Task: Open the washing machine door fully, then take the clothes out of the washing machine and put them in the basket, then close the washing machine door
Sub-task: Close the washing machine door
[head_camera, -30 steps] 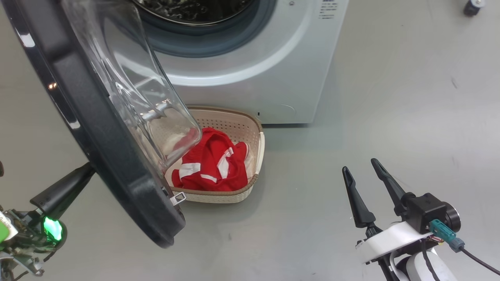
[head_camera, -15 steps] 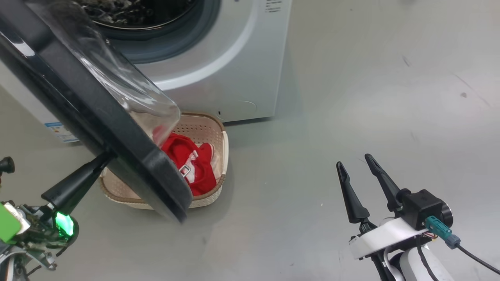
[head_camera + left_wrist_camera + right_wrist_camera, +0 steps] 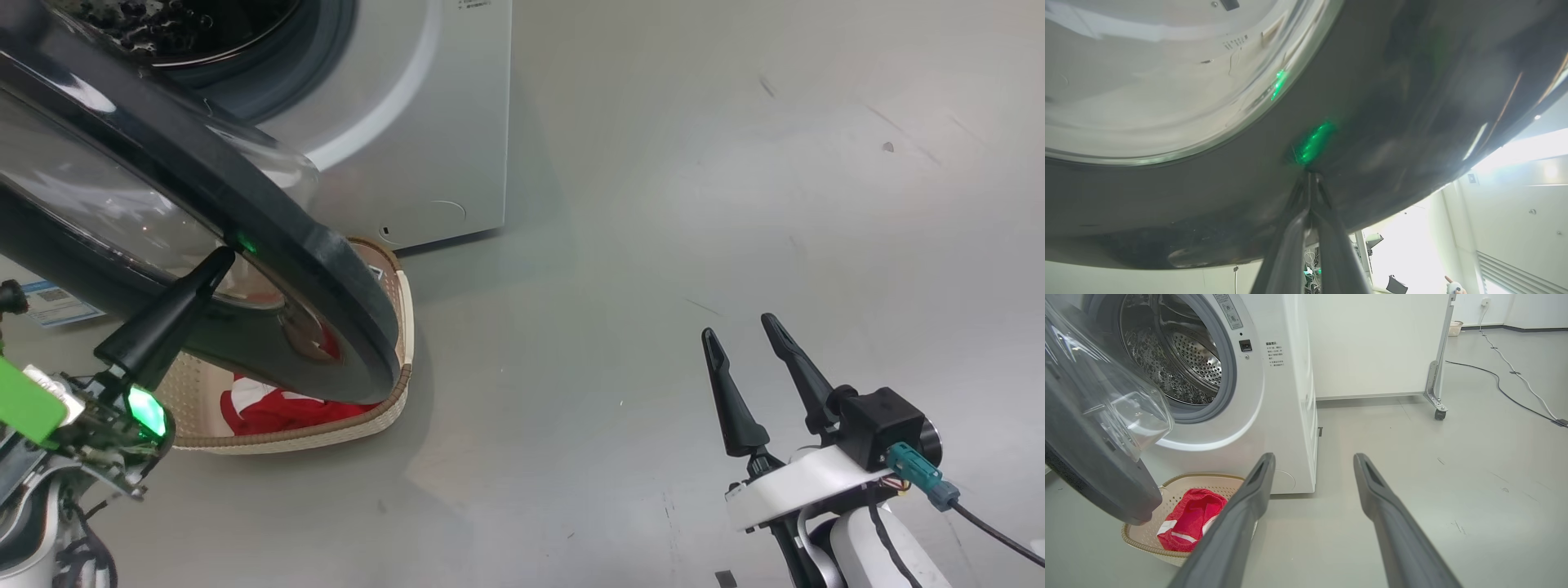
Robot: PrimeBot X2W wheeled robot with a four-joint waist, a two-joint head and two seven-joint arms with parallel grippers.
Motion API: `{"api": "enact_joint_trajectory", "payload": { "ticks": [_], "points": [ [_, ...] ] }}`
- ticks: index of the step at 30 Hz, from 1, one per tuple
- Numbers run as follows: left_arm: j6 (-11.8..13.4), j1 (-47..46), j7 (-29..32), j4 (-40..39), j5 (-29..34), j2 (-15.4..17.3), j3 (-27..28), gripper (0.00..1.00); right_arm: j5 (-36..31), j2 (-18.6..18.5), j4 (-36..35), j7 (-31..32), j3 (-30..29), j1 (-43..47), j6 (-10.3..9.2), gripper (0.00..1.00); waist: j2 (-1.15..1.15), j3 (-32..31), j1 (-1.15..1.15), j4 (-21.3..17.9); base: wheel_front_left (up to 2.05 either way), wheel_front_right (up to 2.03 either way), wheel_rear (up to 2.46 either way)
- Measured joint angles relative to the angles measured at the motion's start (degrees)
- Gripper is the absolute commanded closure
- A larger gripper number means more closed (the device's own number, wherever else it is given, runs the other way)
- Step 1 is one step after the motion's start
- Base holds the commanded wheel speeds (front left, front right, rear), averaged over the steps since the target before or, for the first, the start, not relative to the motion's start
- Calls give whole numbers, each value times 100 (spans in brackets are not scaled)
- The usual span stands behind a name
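**Setting.** Pale grey floor (image 3: 694, 245), scuffed. Behind it in the right wrist view stand a white wheeled partition (image 3: 1372, 343) and a trailing cable (image 3: 1506, 384).

**1. washing machine** (image 3: 1286, 416): white front-loader with its steel drum (image 3: 1180, 363) exposed. Its top is cut off in the head view.

**2. door** (image 3: 326, 269): glossy black, partly open, hanging above the basket. Its upper part runs out of frame at the left. The glass bowl (image 3: 1126, 412) juts toward the drum.

**3. basket** (image 3: 359, 420): cream with a brown rim, on the floor just before the machine's front. The door hides more than half of it from the head camera.

**4. clothes** (image 3: 1188, 518): red with white stripes, lying inside the basket. The head view gives a narrow strip of them, the right wrist view rather more.

**5. left claw** (image 3: 219, 261): fingers pressed together with nothing between them. The tips touch the door's black outer face beside a green glint, and the arm behind is largely cut off.

**6. right claw** (image 3: 737, 327): fingers spread wide and empty, over bare floor well apart from the machine.

**Changes since one second ago.**
- The head camera has swung, so the machine sits further left in its view.
- The door has turned toward the opening. It now shows its outer face where the inner bowl faced the camera.
- The door covers more of the basket and clothes.
- The left claw's tips remain on the door.
- The right claw's spread is unchanged.
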Motion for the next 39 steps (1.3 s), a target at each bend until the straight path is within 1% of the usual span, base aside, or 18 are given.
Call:
{"api": "enact_joint_trajectory", "payload": {
  "ticks": [3,10,13,23,25,28,32,35,39],
  "points": [
    [0,-166,-122,90,216,-64,-65,100,1,15,14,-4,-1,-62,0,0,0,55,0,-80,0,0,0],
    [0,-539,-539,333,345,-283,-27,100,45,43,74,-48,4,-122,10,0,0,170,0,-235,0,0,0],
    [-8,-689,-728,466,527,-341,22,100,47,51,94,-49,11,-204,46,0,0,214,0,-304,0,0,0],
    [-18,-1214,-1296,834,1017,-499,-9,100,96,70,107,-52,15,-316,47,0,0,430,0,-474,0,0,0],
    [-58,-1321,-1408,902,1085,-541,-44,100,102,75,108,-53,16,-326,51,0,0,478,0,-511,0,0,0],
    [-67,-1529,-1584,1016,1367,-579,-99,100,102,78,126,-57,18,-348,51,0,0,553,0,-563,0,0,0],
    [-116,-1783,-1767,1196,1479,-658,-193,100,120,88,146,-57,20,-434,53,0,0,646,0,-629,0,0,0],
    [-149,-1966,-1918,1361,1677,-732,-266,100,153,96,188,-58,48,-449,94,0,0,695,0,-681,0,0,0],
    [-169,-2170,-2120,1577,1763,-754,-285,100,154,105,224,-59,98,-519,101,0,0,741,0,-761,0,0,0]
  ]
}}
